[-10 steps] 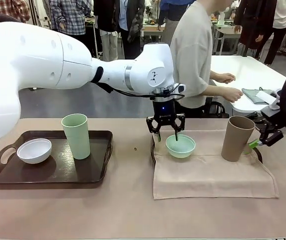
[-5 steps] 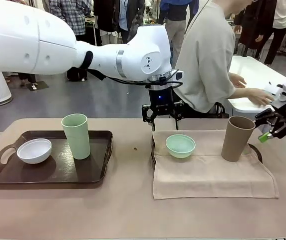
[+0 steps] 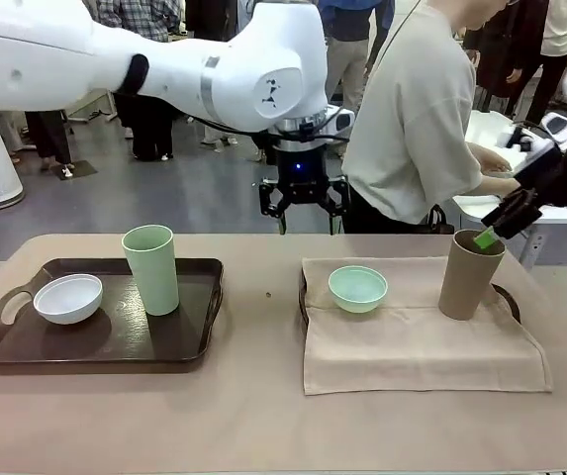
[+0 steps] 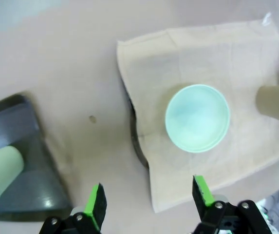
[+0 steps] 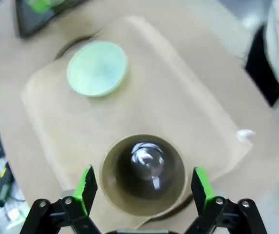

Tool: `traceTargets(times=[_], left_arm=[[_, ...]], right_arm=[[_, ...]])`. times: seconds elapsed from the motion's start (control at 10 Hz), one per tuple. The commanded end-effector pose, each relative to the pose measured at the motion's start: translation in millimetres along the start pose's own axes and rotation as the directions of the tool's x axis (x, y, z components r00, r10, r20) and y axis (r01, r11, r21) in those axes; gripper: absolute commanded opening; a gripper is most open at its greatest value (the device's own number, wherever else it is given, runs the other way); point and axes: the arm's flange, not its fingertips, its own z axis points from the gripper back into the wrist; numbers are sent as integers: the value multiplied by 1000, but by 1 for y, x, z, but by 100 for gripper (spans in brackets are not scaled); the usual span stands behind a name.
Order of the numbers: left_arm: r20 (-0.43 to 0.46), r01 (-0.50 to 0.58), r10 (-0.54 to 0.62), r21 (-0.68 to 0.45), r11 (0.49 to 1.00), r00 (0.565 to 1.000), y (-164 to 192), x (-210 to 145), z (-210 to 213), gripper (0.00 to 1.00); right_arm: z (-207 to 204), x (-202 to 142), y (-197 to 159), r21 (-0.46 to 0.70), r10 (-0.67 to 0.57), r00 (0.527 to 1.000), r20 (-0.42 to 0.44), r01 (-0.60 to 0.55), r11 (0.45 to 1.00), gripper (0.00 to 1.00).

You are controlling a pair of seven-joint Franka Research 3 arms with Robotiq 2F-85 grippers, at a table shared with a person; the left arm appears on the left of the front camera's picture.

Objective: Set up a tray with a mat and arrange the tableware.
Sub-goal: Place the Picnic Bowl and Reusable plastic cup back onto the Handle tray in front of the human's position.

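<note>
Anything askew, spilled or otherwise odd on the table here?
Nothing is spilled or tipped. The beige mat is bigger than the right tray and sags over its front edge onto the table, hiding most of the tray. A small dark speck lies on the table between the two trays.

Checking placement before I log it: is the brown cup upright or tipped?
Upright: the brown cup stands on its base on the mat, mouth facing up.
</note>
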Motion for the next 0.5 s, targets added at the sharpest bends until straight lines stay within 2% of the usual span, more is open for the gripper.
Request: traceTargets(times=[0.0,0.1,0.2,0.4], left_arm=[[42,-55,53,40,998,998,18,-26,14,93],[66,-78,74,57,995,995,26,-29,24,93],[77,-100,94,71,992,993,31,-31,31,93],[93,-142,133,97,985,987,43,-34,48,93]], right_arm=[[8,22,44,-144,-113,957,-267,76,987,100],[16,44,57,-225,-183,920,-347,108,968,100],[23,64,64,-236,-212,900,-381,127,963,100],[33,104,79,-172,-248,880,-404,193,966,100]])
